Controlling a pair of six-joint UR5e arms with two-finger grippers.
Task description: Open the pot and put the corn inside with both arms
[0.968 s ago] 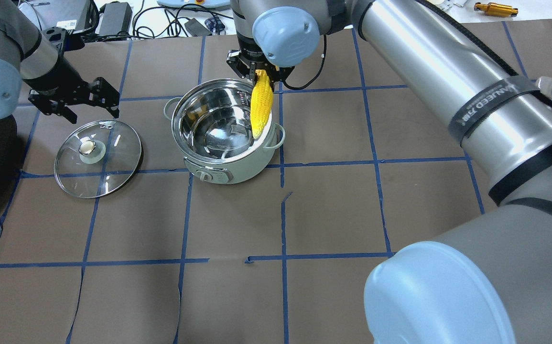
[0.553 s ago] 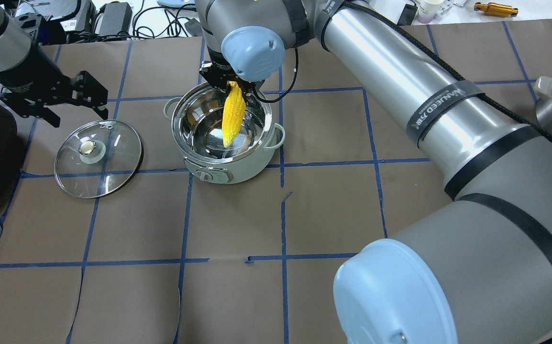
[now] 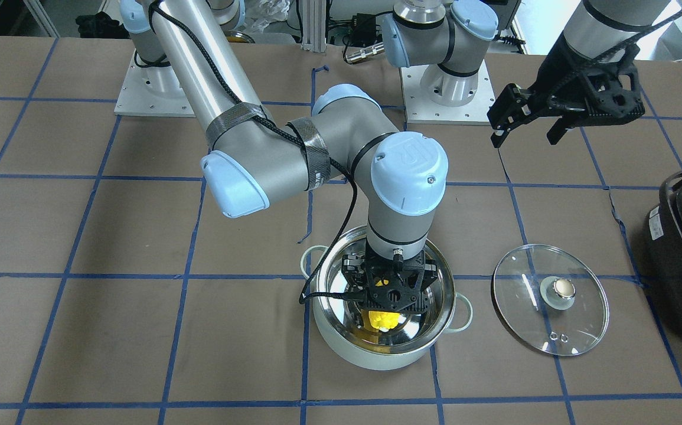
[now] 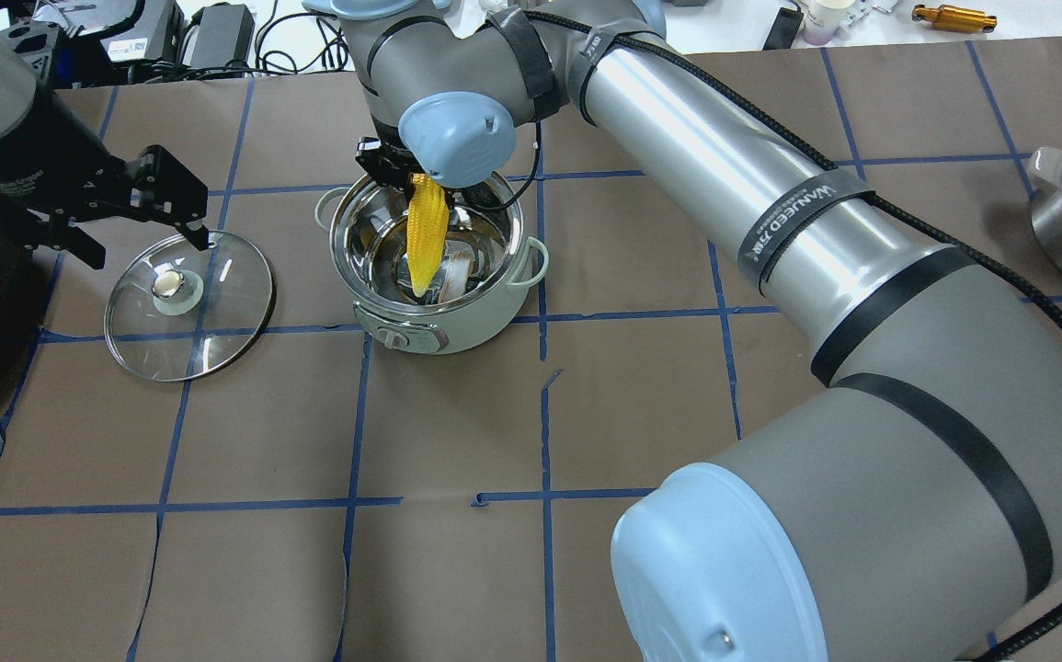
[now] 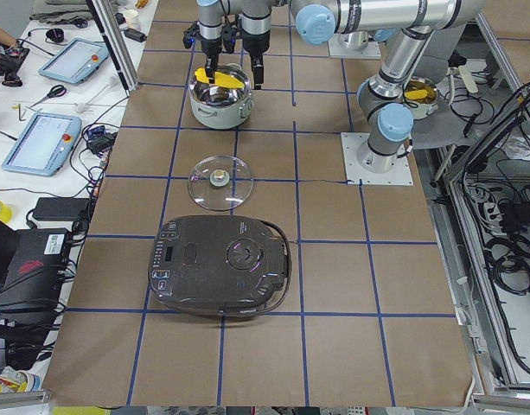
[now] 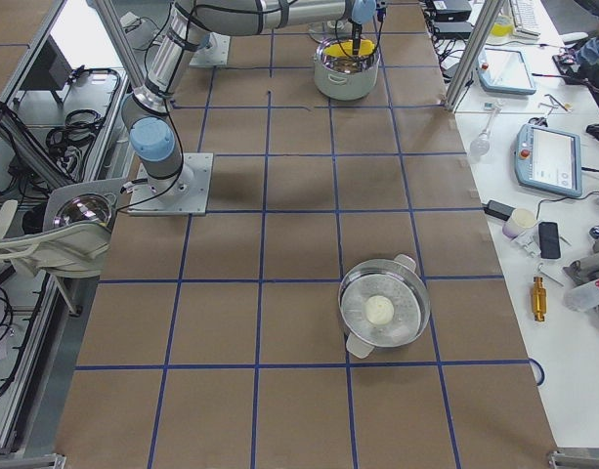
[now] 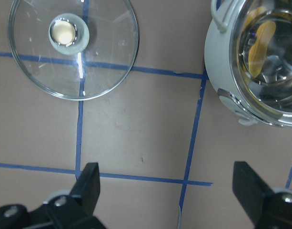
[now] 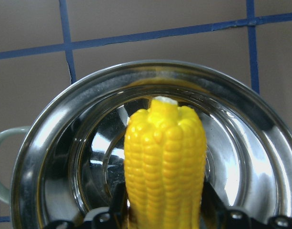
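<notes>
— What is the right gripper (image 3: 385, 290) up to?

— Its fingers (image 8: 118, 204) are opening around the thick end of the corn (image 4: 427, 234), one on each side. The cob hangs tilted, narrow end down, inside the open mouth of the pot (image 4: 457, 333).

— Does the tip touch the bottom?

— I cannot tell. It shows against the shiny steel interior, with yellow reflections around it.

— And the pot itself?

— Upright on the brown table (image 4: 678, 386), a loop handle on each side, its control panel on the wall facing the robot. The right arm (image 4: 724, 175) reaches in from the robot's right, and its wrist sits directly over the pot, hiding part of the far rim in the overhead view.

— Where is the lid?

— The glass lid (image 4: 218, 322) lies flat on the table, knob (image 4: 167, 287) up, on the robot's left of the pot and apart from it.

— The left gripper?

— The left gripper (image 3: 525, 137) hangs raised above the table near the lid. Its fingers are spread wide, with nothing between them and nothing touched.

— Anything else about?

— A black appliance (image 5: 220, 264) sits past the lid at the robot's left end. A steel bowl (image 6: 408, 322) with a pale round lump in it stands well apart on the robot's right.
</notes>
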